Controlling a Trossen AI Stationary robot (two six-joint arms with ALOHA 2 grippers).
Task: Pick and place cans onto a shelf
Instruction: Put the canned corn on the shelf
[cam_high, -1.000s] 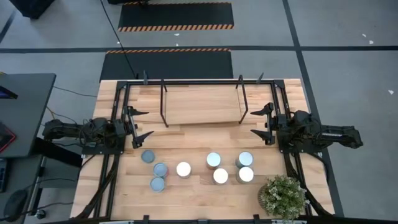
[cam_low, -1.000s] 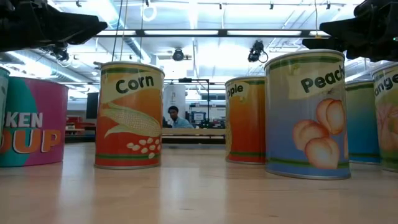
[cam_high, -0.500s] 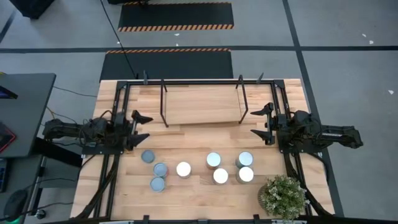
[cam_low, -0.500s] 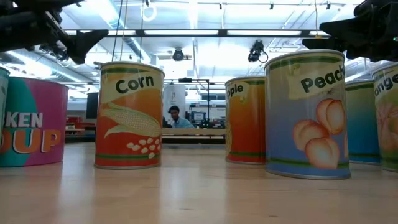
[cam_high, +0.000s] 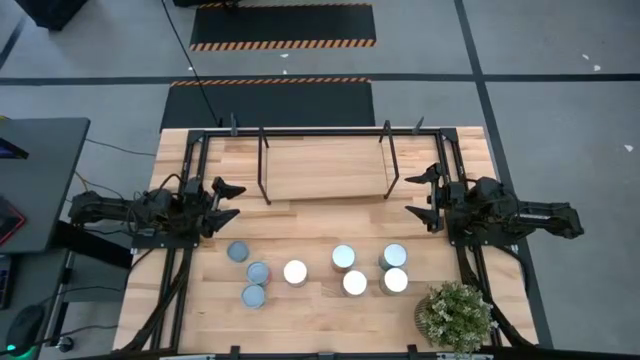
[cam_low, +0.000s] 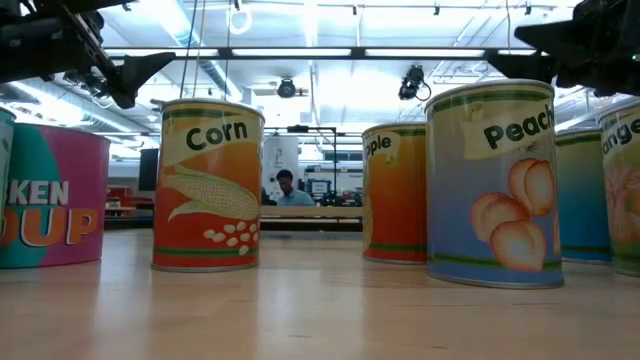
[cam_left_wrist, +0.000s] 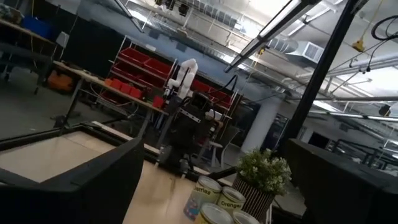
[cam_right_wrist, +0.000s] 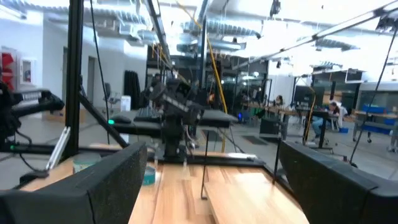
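Note:
Several cans stand upright on their bases on the near half of the table, among them a left cluster (cam_high: 253, 273), a white-topped one (cam_high: 295, 271) and a right group (cam_high: 394, 268). The low view shows the corn can (cam_low: 208, 185) and the peach can (cam_low: 492, 185) up close. The shelf (cam_high: 325, 168), a light board in a black rod frame, stands on its legs at the table's far middle. My left gripper (cam_high: 236, 200) hovers open at the shelf's left. My right gripper (cam_high: 409, 197) hovers open at the shelf's right. Both are above the table, with nothing between their fingers.
A bushy potted plant (cam_high: 455, 315) sits at the near right corner, close to the right cans. Black frame rails (cam_high: 186, 180) run along both table sides. Bare wood lies between the shelf and the cans. A person (cam_low: 285, 187) sits far off in the room.
My left gripper has rolled about its own pointing line while staying in place, so its fingers now stand at a different slant. The cans and the shelf have kept still.

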